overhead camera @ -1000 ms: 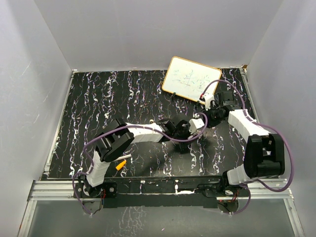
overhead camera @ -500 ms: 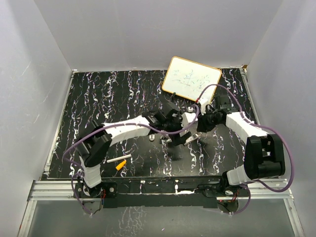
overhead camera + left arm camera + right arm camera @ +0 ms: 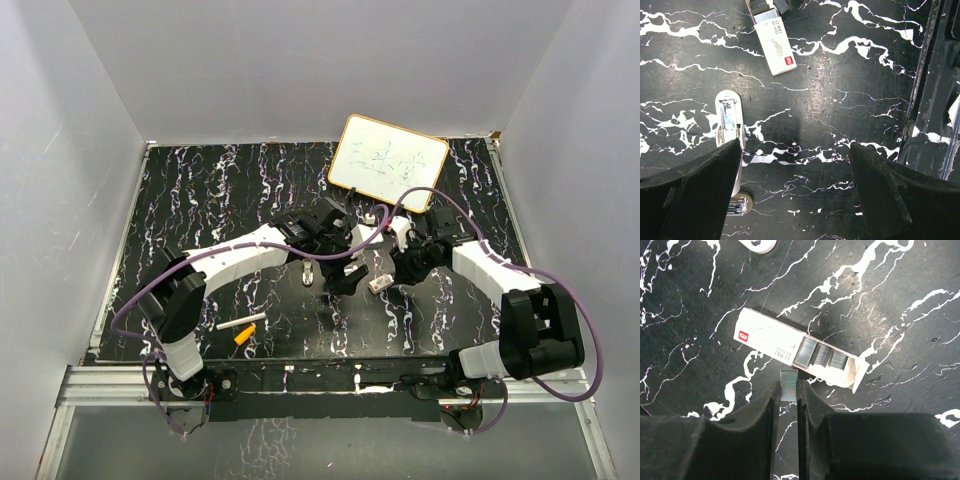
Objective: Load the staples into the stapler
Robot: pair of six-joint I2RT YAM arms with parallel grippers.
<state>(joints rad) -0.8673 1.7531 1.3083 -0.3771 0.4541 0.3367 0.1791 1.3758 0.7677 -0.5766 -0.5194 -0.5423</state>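
Note:
The stapler lies open on the black marbled table, its metal channel facing up; from above it shows as a pale sliver just left of my left gripper. That gripper hangs open over bare table, and its left finger covers part of the stapler. My right gripper is shut on a short strip of staples, right beside the open staple box, where more strips lie. From above, the right gripper sits just over the box.
A whiteboard leans at the back right. A white stick and an orange piece lie near the front left. Grey walls close in three sides. Both arms meet near the middle of the table, purple cables looping over them.
My left gripper opened wider and drew back to the left, away from the right gripper. The right gripper came down and forward to the staple box, still shut on the strip.

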